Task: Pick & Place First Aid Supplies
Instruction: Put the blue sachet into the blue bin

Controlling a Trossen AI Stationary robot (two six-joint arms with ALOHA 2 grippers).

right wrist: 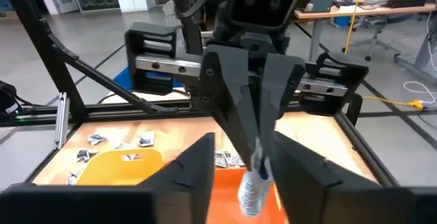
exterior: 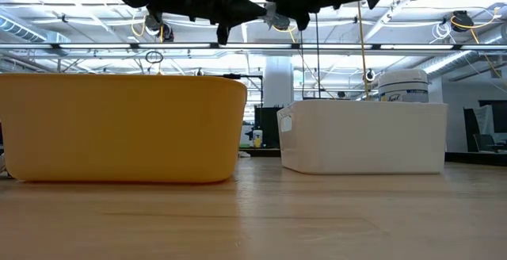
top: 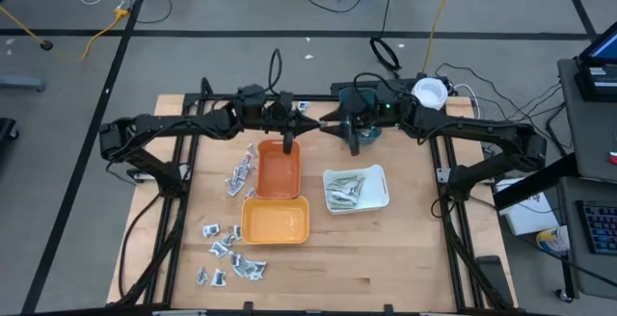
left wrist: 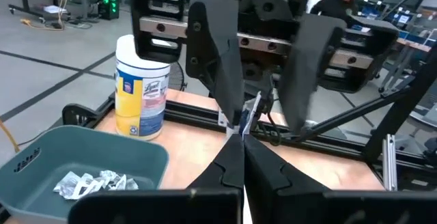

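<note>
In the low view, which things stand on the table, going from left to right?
Yellow-orange tray → white tray → white tub with a blue label, showing above the white tray's rim toward its right.

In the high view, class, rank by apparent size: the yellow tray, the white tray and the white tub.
1. Yellow tray, largest.
2. White tray, slightly smaller.
3. White tub, clearly smallest.
</note>
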